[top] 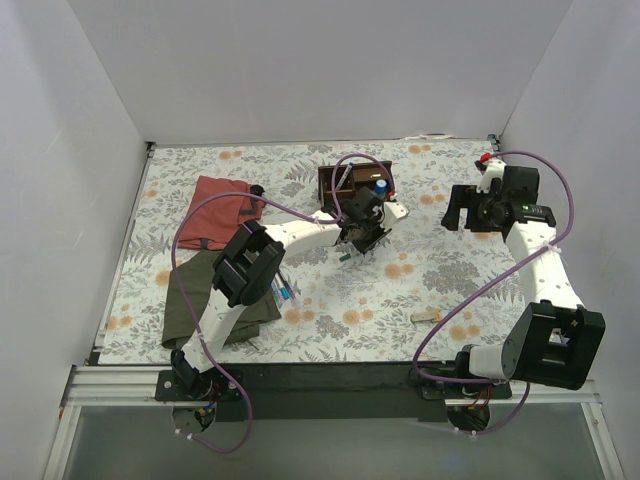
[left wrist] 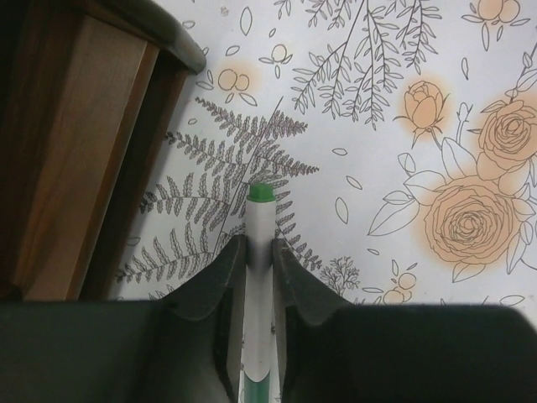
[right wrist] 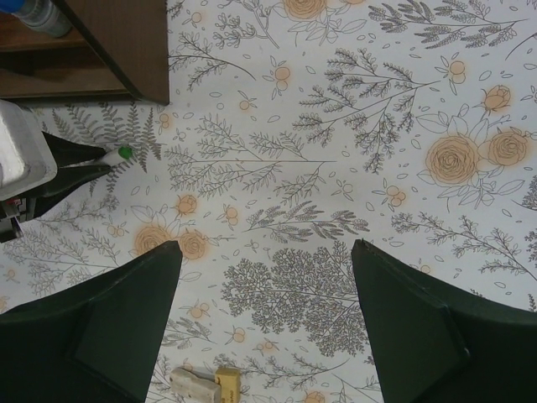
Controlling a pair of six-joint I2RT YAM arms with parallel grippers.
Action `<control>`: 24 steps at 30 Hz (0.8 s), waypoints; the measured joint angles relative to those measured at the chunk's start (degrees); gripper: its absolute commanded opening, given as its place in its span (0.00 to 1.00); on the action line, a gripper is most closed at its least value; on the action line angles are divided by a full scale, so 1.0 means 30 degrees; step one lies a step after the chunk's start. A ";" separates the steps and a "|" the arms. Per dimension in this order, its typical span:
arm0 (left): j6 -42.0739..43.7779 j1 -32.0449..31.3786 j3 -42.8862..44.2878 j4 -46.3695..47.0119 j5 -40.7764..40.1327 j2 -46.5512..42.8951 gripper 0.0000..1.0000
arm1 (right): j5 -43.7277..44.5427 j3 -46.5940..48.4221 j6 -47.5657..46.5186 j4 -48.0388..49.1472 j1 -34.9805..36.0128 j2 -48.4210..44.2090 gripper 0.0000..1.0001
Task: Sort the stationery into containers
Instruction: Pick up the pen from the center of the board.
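Note:
My left gripper (left wrist: 260, 245) is closing on a white pen with a green tip (left wrist: 260, 210) that lies on the mat, just right of the dark brown wooden organiser (left wrist: 75, 151). In the top view this gripper (top: 360, 232) is just in front of the organiser (top: 352, 183), where a blue-capped cylinder (top: 381, 187) stands in a compartment. My right gripper (right wrist: 264, 277) is open and empty above the mat, and it shows at the right in the top view (top: 458, 212). A beige eraser block (right wrist: 205, 384) lies near it on the mat (top: 427, 317). Blue pens (top: 284, 291) lie beside the left arm.
A red folded cloth (top: 222, 208) lies at the back left and an olive cloth (top: 200, 300) at the front left, partly under the left arm. White walls close in the floral mat (top: 330, 290) on three sides. The right wrist view shows the organiser's corner (right wrist: 126, 42) and the left gripper's fingers (right wrist: 75, 159).

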 measured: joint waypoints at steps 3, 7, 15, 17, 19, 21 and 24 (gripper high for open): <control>0.0087 0.0007 0.0007 0.0095 0.0007 0.0022 0.00 | 0.0000 0.0109 0.0000 -0.0007 -0.0022 0.0066 0.91; 0.0131 0.0007 0.0816 -0.1195 0.0386 0.0095 0.00 | 0.0015 0.0270 -0.0015 0.0000 -0.0058 0.0153 0.91; -0.0131 0.0291 0.5093 -0.4823 0.2922 -0.0510 0.00 | 0.0044 0.0364 0.0007 -0.0007 -0.0226 0.0160 0.90; -0.0576 0.0583 0.5508 -0.4976 0.3497 -0.1341 0.00 | 0.0102 0.0364 0.0073 0.0000 -0.0233 0.0160 0.90; -0.1209 0.1056 0.4983 -0.4371 0.3963 -0.2703 0.00 | 0.0153 0.0364 0.0233 -0.0007 -0.0233 0.0160 0.88; -0.1953 0.1880 0.2958 -0.2659 0.4437 -0.4947 0.00 | 0.0160 0.0364 0.0386 -0.0007 -0.0233 0.0153 0.87; -0.2980 0.3672 -0.1916 0.2171 0.4779 -0.9224 0.00 | 0.0153 0.0364 0.0714 0.0000 -0.0233 0.0117 0.86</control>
